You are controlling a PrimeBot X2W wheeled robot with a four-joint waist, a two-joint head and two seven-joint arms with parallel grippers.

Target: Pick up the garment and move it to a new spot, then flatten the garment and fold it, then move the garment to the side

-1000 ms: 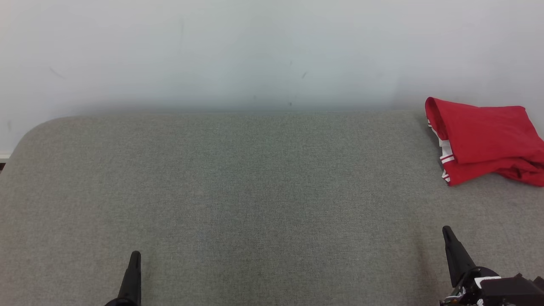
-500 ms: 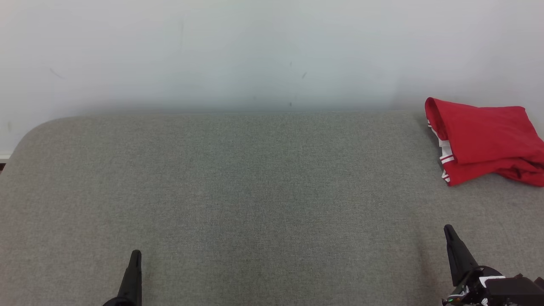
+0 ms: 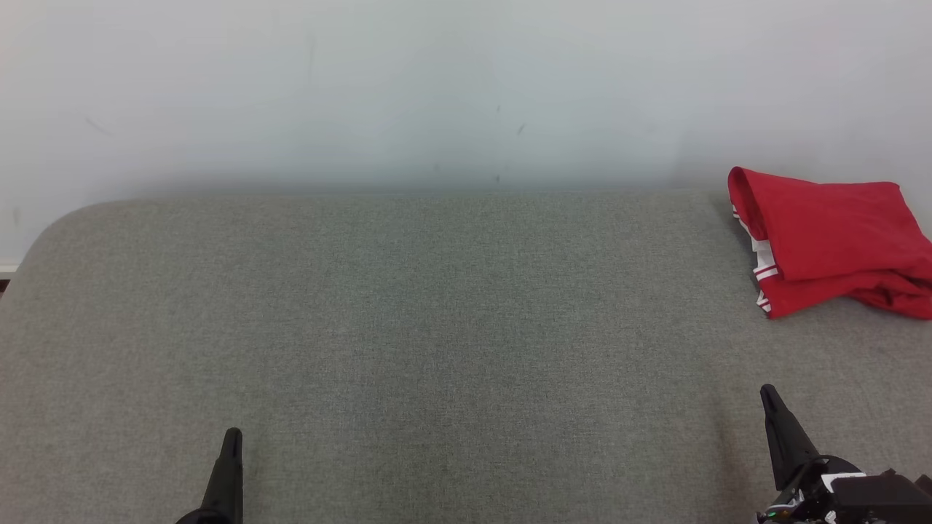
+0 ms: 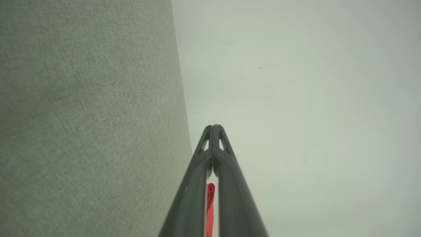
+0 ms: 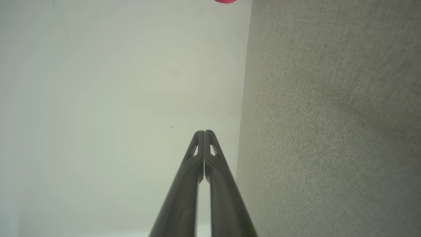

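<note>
A red garment [image 3: 830, 236] with white stripes along one edge lies folded at the far right of the grey surface [image 3: 437, 327], partly cut off by the picture's right edge. A sliver of the garment [image 4: 210, 207] shows red between the left fingers in the left wrist view, and a red bit of the garment [image 5: 225, 1] at the top edge of the right wrist view. My left gripper [image 3: 231, 437] stands at the lower left, shut and empty. My right gripper [image 3: 767, 394] stands at the lower right, well in front of the garment, also shut and empty. In both wrist views the left gripper [image 4: 213, 126] and the right gripper [image 5: 204, 132] have their tips pressed together.
The grey fabric surface has a rounded far-left corner [image 3: 65, 218] and ends at a pale wall [image 3: 437, 87] behind it. Open grey cloth stretches between the two grippers.
</note>
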